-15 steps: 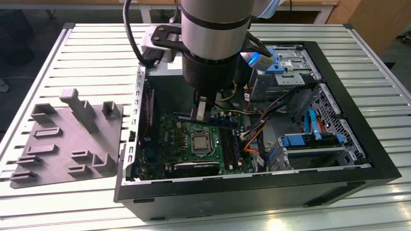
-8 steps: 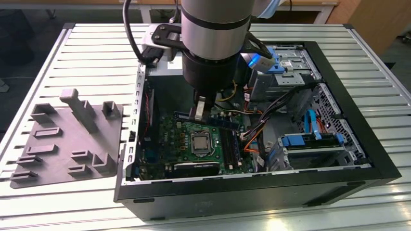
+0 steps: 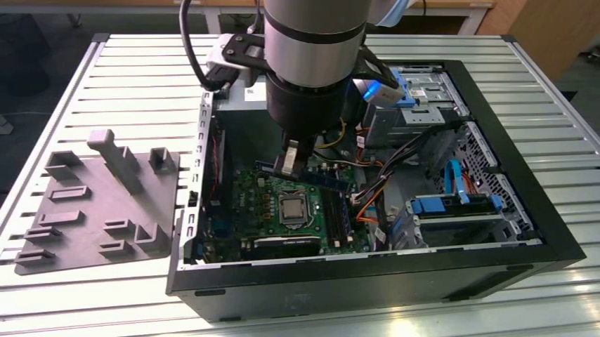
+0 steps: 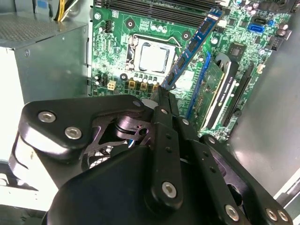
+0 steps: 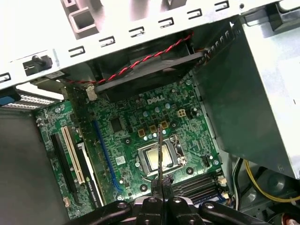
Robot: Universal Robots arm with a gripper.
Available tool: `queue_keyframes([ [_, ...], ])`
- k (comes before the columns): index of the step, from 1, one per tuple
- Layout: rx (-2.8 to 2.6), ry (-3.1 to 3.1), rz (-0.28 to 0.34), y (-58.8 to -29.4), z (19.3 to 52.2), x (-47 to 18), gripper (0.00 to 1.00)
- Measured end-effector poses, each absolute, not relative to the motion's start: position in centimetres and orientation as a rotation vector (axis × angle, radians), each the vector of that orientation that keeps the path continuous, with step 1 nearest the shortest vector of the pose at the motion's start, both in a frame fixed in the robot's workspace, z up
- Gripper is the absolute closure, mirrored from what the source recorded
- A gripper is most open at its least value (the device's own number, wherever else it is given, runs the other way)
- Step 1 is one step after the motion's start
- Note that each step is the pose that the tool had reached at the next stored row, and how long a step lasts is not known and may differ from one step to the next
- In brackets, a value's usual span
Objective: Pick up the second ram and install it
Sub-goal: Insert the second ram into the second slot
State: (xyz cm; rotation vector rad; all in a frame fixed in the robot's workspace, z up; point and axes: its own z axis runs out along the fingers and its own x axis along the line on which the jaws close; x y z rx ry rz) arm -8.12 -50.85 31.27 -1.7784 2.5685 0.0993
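My gripper (image 3: 289, 159) is down inside the open computer case (image 3: 525, 260), shut on one end of the second ram (image 3: 314, 177). The ram is a narrow blue-green stick with black chips, held in the air above the green motherboard (image 3: 244, 203). In the second wrist view the ram (image 4: 192, 44) slants away from the gripper (image 4: 162, 92) over the processor socket (image 4: 151, 57). In the first wrist view the ram (image 5: 160, 150) appears edge-on, rising from the gripper (image 5: 161, 181) above the socket (image 5: 159, 159). Long black memory slots (image 5: 197, 185) lie beside the socket.
A grey moulded tray (image 3: 94, 203) with upright posts lies on the slatted table, at the exterior view's left of the case. Inside the case are an expansion card (image 4: 220, 93), a metal power supply box (image 5: 253, 93), orange and blue cables (image 3: 370, 203) and a drive bay (image 3: 459, 210).
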Motion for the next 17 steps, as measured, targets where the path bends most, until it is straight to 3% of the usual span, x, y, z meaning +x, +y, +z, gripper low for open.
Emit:
queue_keyframes([
  [17, -1.636, 2.657, 0.098, -50.85, 31.27, -8.12, 0.88],
])
